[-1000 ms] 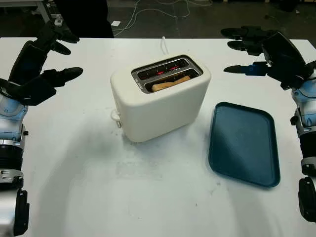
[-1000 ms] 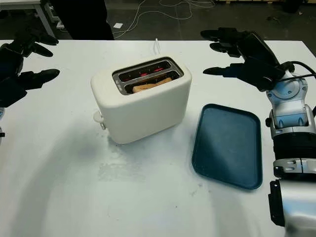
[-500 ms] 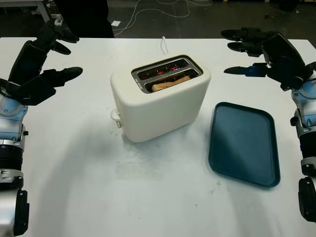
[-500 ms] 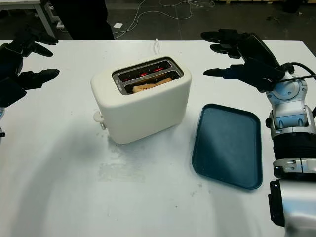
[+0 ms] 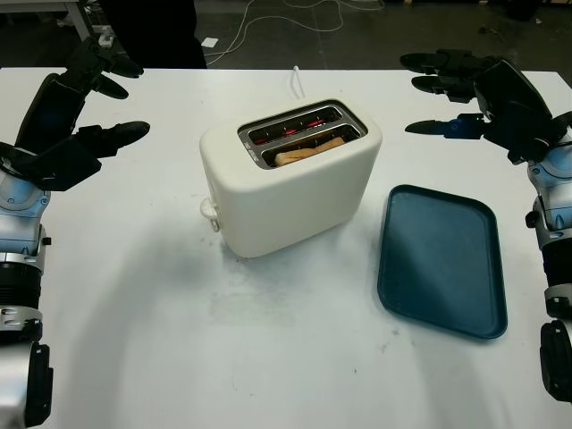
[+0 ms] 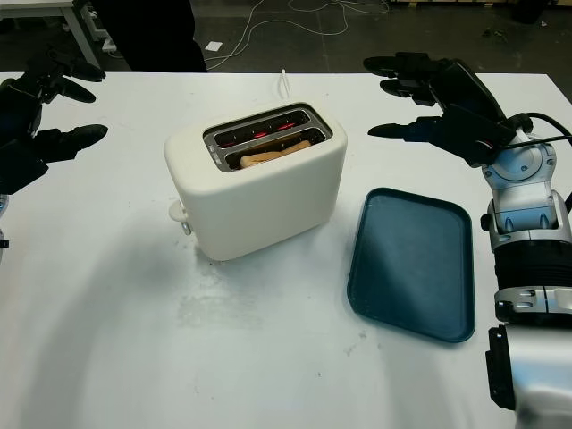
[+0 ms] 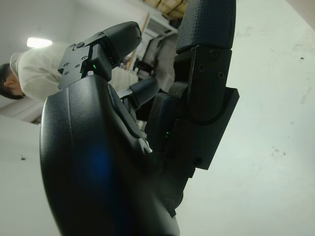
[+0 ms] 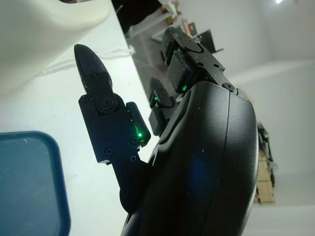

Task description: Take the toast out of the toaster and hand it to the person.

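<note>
At the middle of the white table [image 5: 179, 357] sits the cream toaster [image 5: 290, 179], turned a little askew, and the toast [image 5: 309, 150] is down in its nearer slot, just its brown top edge showing below the rim, while the slot behind it glows red inside. Over by the table's left edge the left hand [image 5: 71, 116] hovers above the surface, released, gripping nothing, well apart from the toaster. Across at the far right corner the right hand [image 5: 474, 94] hangs in the air too, likewise open and empty, its fingers [image 5: 438, 61] aimed in toward the toaster. Between toaster and right edge lies a dark blue tray [image 5: 442, 259], flat on the table, near the toaster but not touching it. Beyond the far edge a white cable [image 5: 295, 82] trails off behind the toaster, and in the left wrist view a person [image 7: 34, 73] in a pale top stands in the background.
</note>
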You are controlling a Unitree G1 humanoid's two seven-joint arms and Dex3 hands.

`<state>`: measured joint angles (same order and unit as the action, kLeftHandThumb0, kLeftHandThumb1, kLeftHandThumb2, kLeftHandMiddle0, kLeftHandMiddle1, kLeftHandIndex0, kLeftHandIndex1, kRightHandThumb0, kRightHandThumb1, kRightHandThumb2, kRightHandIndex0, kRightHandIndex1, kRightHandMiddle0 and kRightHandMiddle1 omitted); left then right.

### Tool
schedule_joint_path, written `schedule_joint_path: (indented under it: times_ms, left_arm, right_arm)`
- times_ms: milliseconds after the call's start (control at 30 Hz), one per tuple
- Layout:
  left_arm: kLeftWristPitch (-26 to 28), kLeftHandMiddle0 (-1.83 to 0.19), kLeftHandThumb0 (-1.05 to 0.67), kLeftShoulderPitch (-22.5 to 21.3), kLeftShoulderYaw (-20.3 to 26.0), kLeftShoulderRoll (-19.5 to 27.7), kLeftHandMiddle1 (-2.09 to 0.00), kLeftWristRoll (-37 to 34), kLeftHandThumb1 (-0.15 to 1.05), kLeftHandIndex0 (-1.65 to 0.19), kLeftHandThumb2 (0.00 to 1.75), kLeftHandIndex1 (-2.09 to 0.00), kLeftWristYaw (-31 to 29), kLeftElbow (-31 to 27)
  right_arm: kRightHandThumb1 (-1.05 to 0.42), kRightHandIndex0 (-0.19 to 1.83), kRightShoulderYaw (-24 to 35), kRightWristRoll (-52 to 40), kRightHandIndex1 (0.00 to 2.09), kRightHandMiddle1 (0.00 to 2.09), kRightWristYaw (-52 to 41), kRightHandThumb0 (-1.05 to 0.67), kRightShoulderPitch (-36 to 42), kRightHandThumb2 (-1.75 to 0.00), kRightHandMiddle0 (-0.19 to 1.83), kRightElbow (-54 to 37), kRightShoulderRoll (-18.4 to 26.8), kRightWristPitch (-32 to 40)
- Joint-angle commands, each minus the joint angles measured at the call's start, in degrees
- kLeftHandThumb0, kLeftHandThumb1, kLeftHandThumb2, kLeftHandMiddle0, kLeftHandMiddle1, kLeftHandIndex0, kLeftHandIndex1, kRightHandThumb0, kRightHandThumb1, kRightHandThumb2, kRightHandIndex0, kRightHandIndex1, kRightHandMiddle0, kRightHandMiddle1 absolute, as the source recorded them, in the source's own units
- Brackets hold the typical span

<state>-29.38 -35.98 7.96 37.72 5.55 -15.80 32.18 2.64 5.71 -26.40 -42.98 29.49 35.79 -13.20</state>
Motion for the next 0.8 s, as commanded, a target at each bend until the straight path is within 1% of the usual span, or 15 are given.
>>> schedule_joint_path:
  times_ms: [0, 167, 367, 633, 767]
  left_arm:
    - [-0.27, 0.0, -1.05, 0.47, 0.24, 0.75, -1.5, -0.13, 0.92, 0.0, 0.3, -1.29, -0.01, -0.36]
    - [-0.89, 0.0, -1.05, 0.4, 0.25, 0.77, -1.48, -0.27, 0.92, 0.0, 0.29, -1.28, -0.15, 0.1]
    - [-0.24, 0.0, -1.05, 0.67, 0.3, 0.68, -1.48, -0.23, 0.92, 0.0, 0.28, -1.29, 0.03, -0.77]
    - [0.2, 0.0, -1.05, 0.68, 0.29, 0.78, -1.47, -0.32, 0.92, 0.0, 0.28, -1.28, -0.23, -0.99]
    - [-0.98, 0.0, -1.05, 0.37, 0.2, 0.79, -1.47, -0.16, 0.92, 0.0, 0.28, -1.28, -0.08, -0.08]
  right_arm:
    - [-0.73, 0.53, 0.05, -0.89, 0.0, 0.0, -0.31, -0.38, -0.45, 0.0, 0.51, -0.24, -0.51, 0.13]
    - [-0.73, 0.54, 0.03, -1.04, 0.01, 0.0, -0.34, -0.38, -0.55, 0.0, 0.51, 0.33, -0.54, -0.91]
    - [-0.73, 0.54, -0.18, -0.54, 0.01, 0.0, -0.04, -0.41, -0.42, 0.0, 0.52, -0.3, -0.34, 0.0]
    - [-0.73, 0.55, -0.19, -0.36, 0.01, 0.01, 0.2, -0.38, -0.4, 0.0, 0.52, -0.17, -0.29, -0.66]
    - [-0.73, 0.55, -0.25, -0.2, 0.01, 0.01, 0.24, -0.38, -0.43, 0.0, 0.53, -0.5, -0.24, -0.37]
